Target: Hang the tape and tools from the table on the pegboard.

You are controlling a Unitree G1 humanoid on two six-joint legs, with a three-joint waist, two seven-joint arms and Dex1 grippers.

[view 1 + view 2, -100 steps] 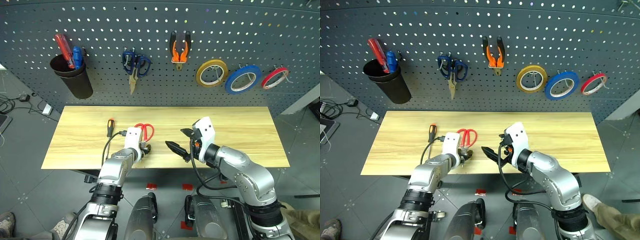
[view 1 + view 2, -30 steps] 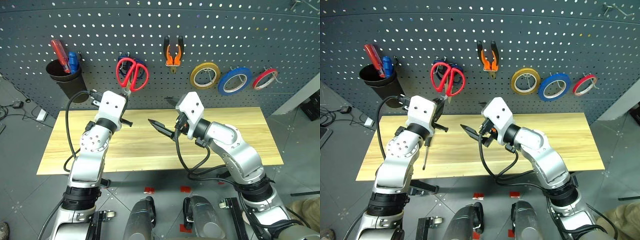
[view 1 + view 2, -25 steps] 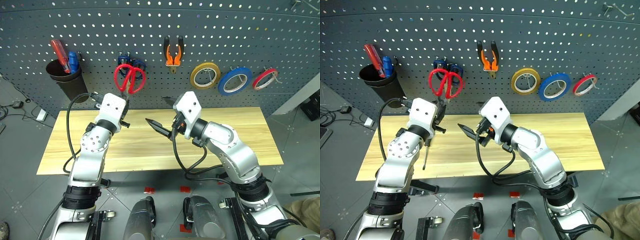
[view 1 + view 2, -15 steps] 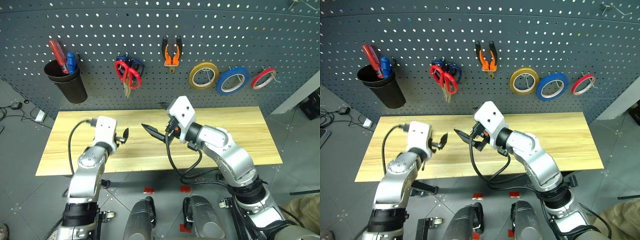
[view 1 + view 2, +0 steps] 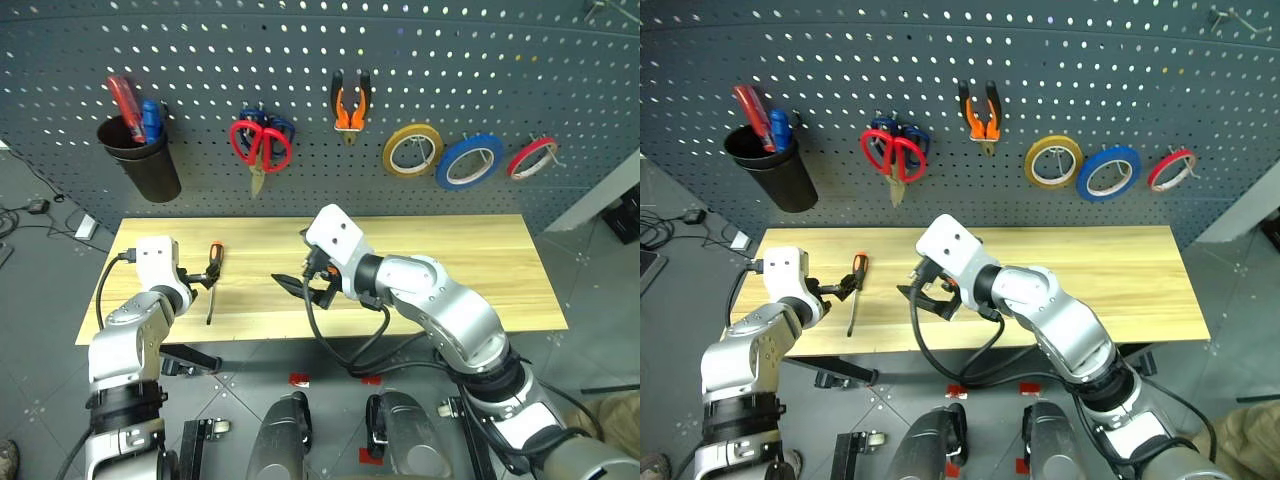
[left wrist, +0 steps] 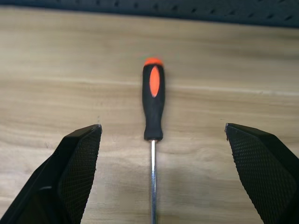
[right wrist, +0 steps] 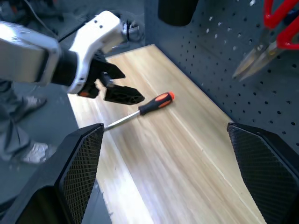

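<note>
The screwdriver (image 5: 214,258), black and orange, lies on the table (image 5: 450,262) near its left end, handle toward the pegboard (image 5: 200,60). My left gripper (image 5: 204,277) is low at the shaft's left side and stands open; in its wrist view the screwdriver handle (image 6: 153,100) lies between the wide-apart fingers. The right gripper (image 5: 303,287) hovers open and empty over the table's middle. On the pegboard hang the red scissors (image 5: 262,143), the pliers (image 5: 350,100) and the blue tape (image 5: 470,161).
A black cup (image 5: 142,162) with pens hangs at the pegboard's left. Blue-handled scissors (image 5: 285,128) hang behind the red ones. A yellow roll (image 5: 411,150) and a red roll (image 5: 531,157) flank the blue tape. Bare wood lies to the right.
The left gripper opened and left the red scissors hanging on the pegboard, then rose and moved left to the screwdriver. The right gripper drifted left and tipped downward.
</note>
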